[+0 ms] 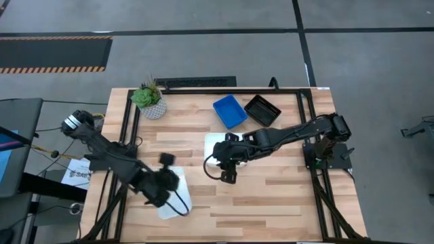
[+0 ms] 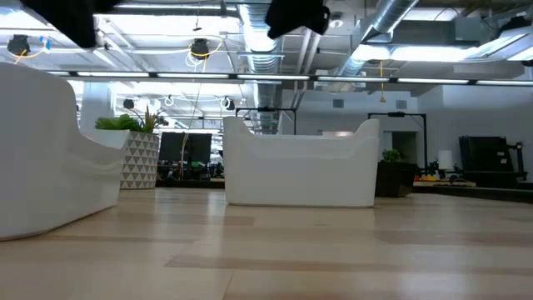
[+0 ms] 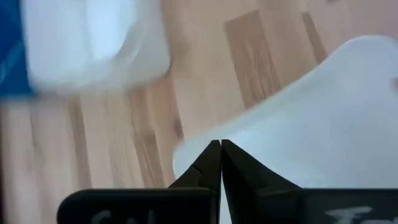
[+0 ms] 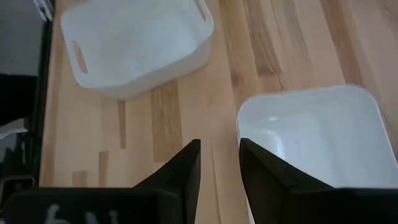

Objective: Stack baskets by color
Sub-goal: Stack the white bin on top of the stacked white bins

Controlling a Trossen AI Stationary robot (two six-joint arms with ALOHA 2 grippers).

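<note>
Right claw [image 4: 219, 163], fingers apart, hovers beside the centre white plastic basket [image 4: 317, 143]. Left claw [image 3: 220, 163], fingers together, sits over the near-left white plastic basket [image 3: 323, 124].

Item count, table top

Visible from above: two white baskets, one at centre [image 1: 214, 144] and one near the left front [image 1: 171, 202]; one blue basket [image 1: 230, 111]; one black basket [image 1: 262, 109]; one potted plant [image 1: 149, 100]; two robot arms, each with one gripper.
</note>
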